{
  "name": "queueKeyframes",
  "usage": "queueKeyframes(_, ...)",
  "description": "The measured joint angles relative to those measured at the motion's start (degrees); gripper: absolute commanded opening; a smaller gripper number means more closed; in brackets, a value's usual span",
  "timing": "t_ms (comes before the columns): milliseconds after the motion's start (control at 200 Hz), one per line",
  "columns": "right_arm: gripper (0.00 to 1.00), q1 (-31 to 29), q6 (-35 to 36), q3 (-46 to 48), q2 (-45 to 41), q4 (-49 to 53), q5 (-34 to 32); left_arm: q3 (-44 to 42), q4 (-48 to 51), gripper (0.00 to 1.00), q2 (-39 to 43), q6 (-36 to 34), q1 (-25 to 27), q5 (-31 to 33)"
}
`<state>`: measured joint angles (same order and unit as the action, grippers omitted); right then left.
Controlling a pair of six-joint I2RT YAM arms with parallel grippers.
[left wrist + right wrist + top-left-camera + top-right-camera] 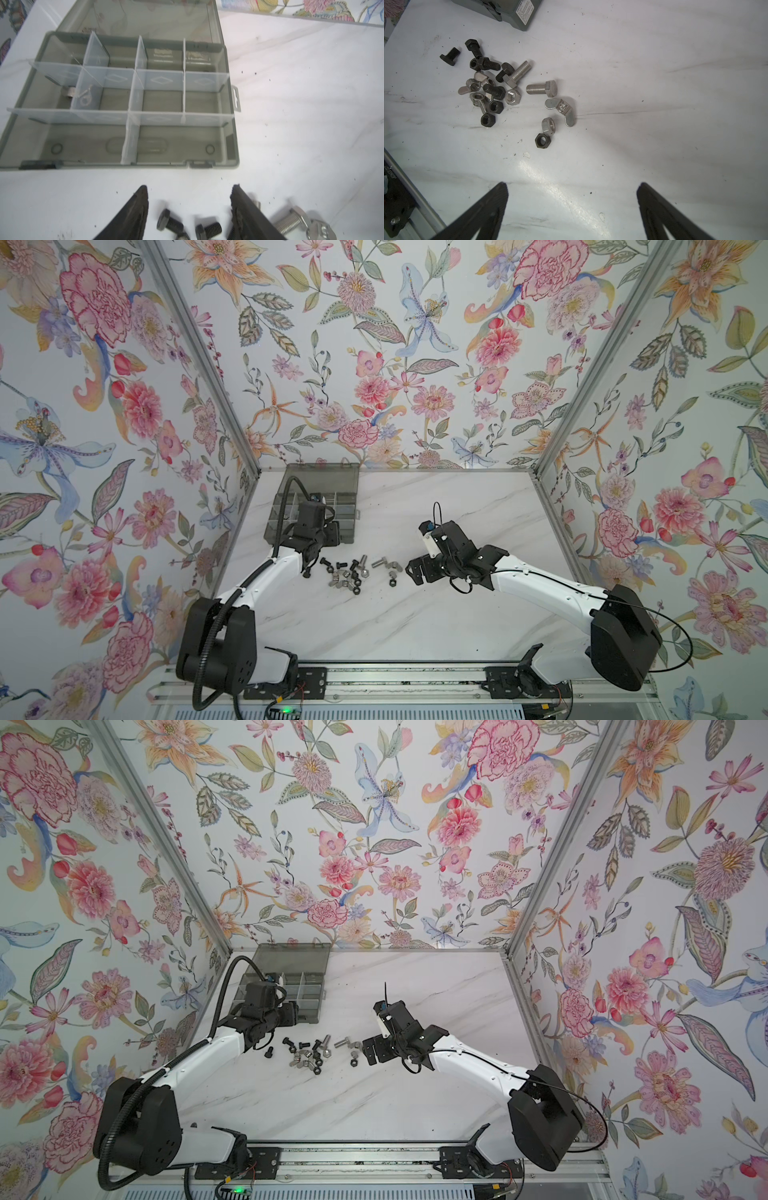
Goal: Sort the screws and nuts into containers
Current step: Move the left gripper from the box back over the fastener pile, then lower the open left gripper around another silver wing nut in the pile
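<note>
Screws and nuts lie in a loose pile [349, 572] on the white marble table, in front of the open smoky-grey organiser box [347, 510]. My left gripper [189, 187] hovers open over the pile's left end. Two black screws [169, 223] lie on the table between its fingers, untouched, and a silver screw [291, 223] lies just outside one finger. A silver piece [70, 92] and a wing nut [85, 95] rest in the box's middle row; I cannot tell which containers hold them. My right gripper [572, 185] is open and empty, short of a black nut [543, 140] and a silver nut [548, 124].
The box's lid [320, 477] lies flat toward the back wall. A silver screw [542, 89] and a wing nut [562, 110] lie apart from the main heap [488, 87]. Floral walls close in three sides. A metal rail [374, 680] runs along the front.
</note>
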<state>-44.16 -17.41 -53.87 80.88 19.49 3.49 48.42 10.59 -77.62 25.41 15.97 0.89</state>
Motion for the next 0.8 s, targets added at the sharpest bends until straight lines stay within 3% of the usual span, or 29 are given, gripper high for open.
queueKeyframes(365, 0.99, 0.1, 0.0, 0.1, -0.8, 0.0, 0.0, -11.8, 1.4, 0.65, 6.0, 5.6, 5.0, 1.2)
queueKeyframes(801, 0.99, 0.3, 0.3, -0.1, 0.8, 0.0, 0.3, -14.0, 2.6, 0.58, 2.6, 9.7, 10.6, 2.9)
